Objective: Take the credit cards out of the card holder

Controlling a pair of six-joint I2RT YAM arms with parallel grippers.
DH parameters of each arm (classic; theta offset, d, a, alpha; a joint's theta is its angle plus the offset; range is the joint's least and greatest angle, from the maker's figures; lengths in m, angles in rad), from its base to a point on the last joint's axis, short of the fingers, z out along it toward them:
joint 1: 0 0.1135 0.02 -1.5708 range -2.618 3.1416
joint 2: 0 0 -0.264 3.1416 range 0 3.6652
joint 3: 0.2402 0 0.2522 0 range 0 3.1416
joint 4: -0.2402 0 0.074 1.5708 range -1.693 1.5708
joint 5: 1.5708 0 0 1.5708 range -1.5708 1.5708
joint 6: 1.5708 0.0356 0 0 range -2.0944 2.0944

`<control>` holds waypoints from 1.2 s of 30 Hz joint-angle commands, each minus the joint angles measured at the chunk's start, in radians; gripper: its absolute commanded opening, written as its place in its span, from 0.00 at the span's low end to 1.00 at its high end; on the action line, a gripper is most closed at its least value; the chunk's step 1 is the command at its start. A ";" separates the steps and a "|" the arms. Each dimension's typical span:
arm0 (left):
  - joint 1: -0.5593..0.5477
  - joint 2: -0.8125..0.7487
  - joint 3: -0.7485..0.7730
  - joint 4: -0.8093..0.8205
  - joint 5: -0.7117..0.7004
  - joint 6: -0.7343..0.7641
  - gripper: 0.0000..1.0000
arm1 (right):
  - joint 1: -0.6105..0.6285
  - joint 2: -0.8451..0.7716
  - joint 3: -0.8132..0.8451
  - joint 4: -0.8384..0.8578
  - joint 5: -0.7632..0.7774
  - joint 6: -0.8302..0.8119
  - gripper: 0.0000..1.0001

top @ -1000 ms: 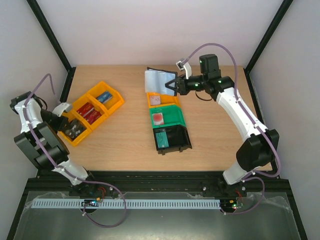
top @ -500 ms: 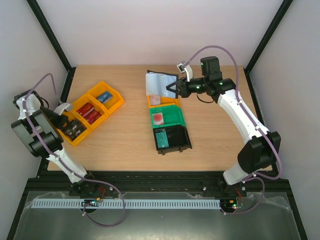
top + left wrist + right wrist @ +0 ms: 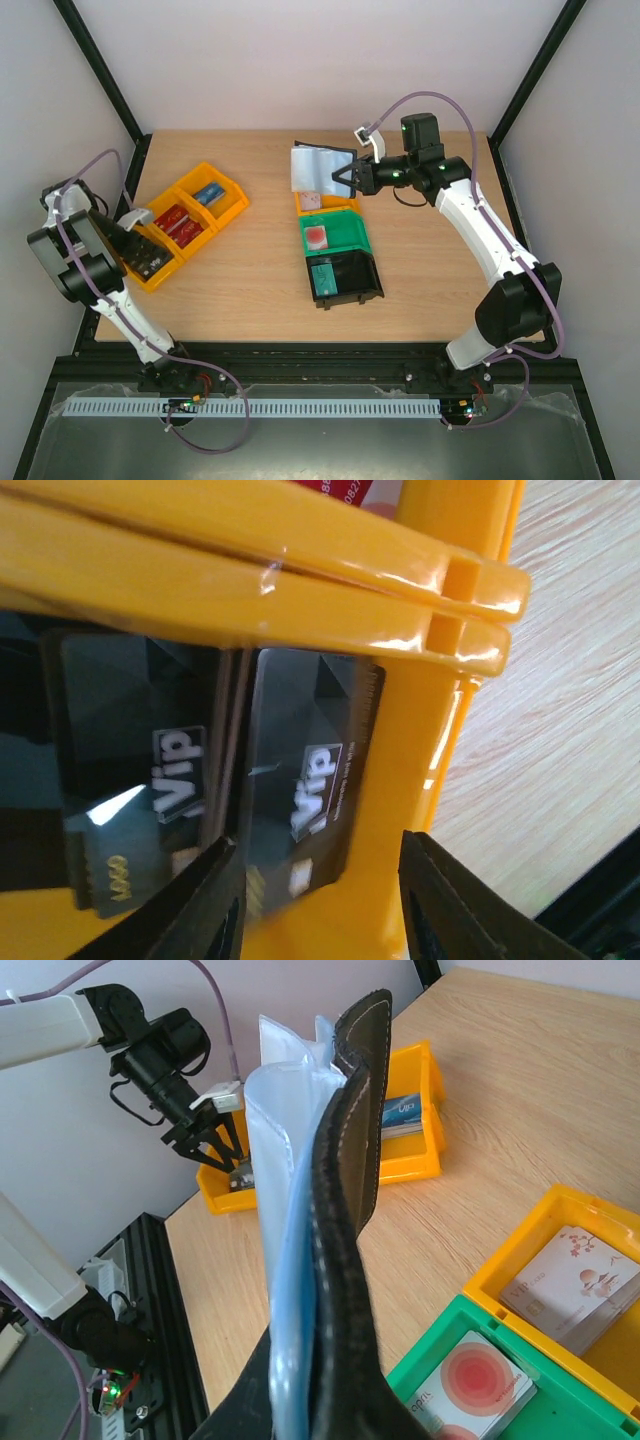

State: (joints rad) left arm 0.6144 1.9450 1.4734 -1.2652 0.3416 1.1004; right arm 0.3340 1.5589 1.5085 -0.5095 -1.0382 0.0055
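Note:
The card holder (image 3: pixel 315 167), a black wallet with blue-grey lining, hangs open above the back middle of the table. My right gripper (image 3: pixel 347 178) is shut on its edge. In the right wrist view the card holder (image 3: pixel 345 1190) stands edge-on between my jaws, gripper (image 3: pixel 325 1405). No card shows in it. Red credit cards (image 3: pixel 175 222) lie in the middle compartment of a yellow bin row (image 3: pixel 237 207) at the left. My left gripper (image 3: pixel 135 238) is open and empty, low over the near compartment. In the left wrist view, the gripper (image 3: pixel 320 905) has black VIP cards (image 3: pixel 305 780) below it.
A yellow bin (image 3: pixel 345 203) with pale cards, a green bin (image 3: pixel 352 235) with a red-spot card and a black bin (image 3: pixel 358 272) with a teal card (image 3: pixel 322 275) stand in a row mid-table. A blue card (image 3: pixel 208 194) lies in the far yellow compartment.
My left arm has swung its upper links and brought the gripper slightly right over the near yellow compartment. My right gripper moved the card holder slightly a second ago and has since held still.

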 commanded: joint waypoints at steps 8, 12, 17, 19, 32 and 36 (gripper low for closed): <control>0.011 -0.113 0.087 0.216 0.118 -0.064 0.64 | -0.002 -0.041 -0.004 -0.023 -0.023 -0.008 0.02; 0.022 -0.165 0.130 0.170 0.275 -0.048 0.69 | -0.003 -0.049 -0.004 -0.051 -0.083 -0.046 0.02; 0.012 -0.281 0.120 0.122 0.534 -0.055 0.82 | 0.026 -0.087 -0.032 -0.069 -0.205 -0.131 0.02; -0.041 -0.349 0.094 0.116 0.669 -0.091 0.90 | 0.054 -0.120 -0.055 -0.045 -0.190 -0.158 0.02; -0.710 -0.699 -0.078 0.237 0.961 -0.360 0.99 | 0.279 -0.169 -0.124 0.220 -0.069 -0.080 0.02; -0.722 -0.772 -0.174 0.403 0.893 -0.544 0.99 | 0.333 -0.165 -0.099 0.196 -0.088 -0.092 0.02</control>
State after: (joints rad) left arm -0.0975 1.2228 1.3808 -1.0008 1.2140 0.7258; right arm 0.6193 1.3922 1.3724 -0.3500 -1.1172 -0.0719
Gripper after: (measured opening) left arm 0.991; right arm 0.040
